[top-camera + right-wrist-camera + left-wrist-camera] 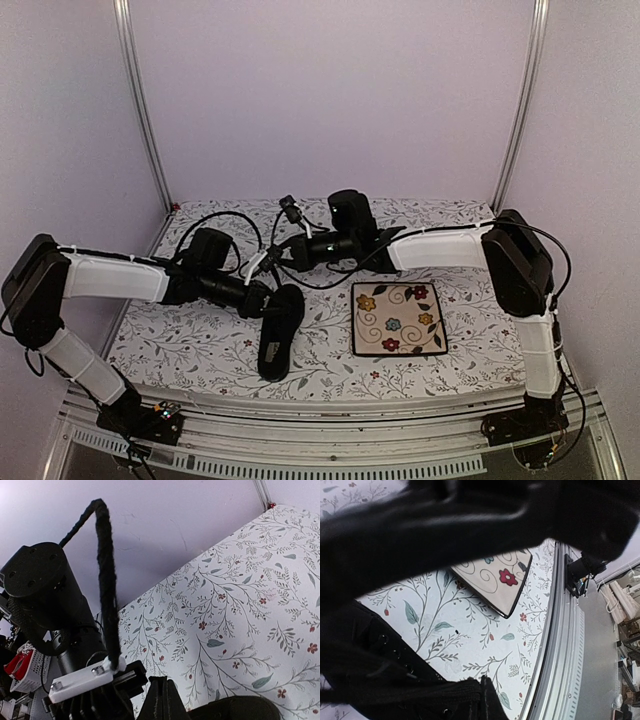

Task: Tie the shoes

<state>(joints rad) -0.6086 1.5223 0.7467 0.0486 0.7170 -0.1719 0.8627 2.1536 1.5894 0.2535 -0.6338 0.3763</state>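
The black shoe (278, 335) lies on the floral cloth left of centre, its length running near to far. In the left wrist view its eyelets and laces (380, 650) fill the lower left. My left gripper (265, 297) is at the shoe's far end, low over it; its fingertips (482, 682) are pressed together. My right gripper (278, 258) reaches in from the right, just beyond the left one; its fingertips (160, 682) are also pressed together. A black lace is pinched between the left pair. A blurred black mass covers the top of the left wrist view.
A square floral plate (398, 318) lies right of the shoe and shows in the left wrist view (495, 580). The left arm's wrist (40, 590), a white bracket (80, 681) and a black braided cord (105, 580) stand close to my right gripper. The metal table rail (565, 645) borders the cloth.
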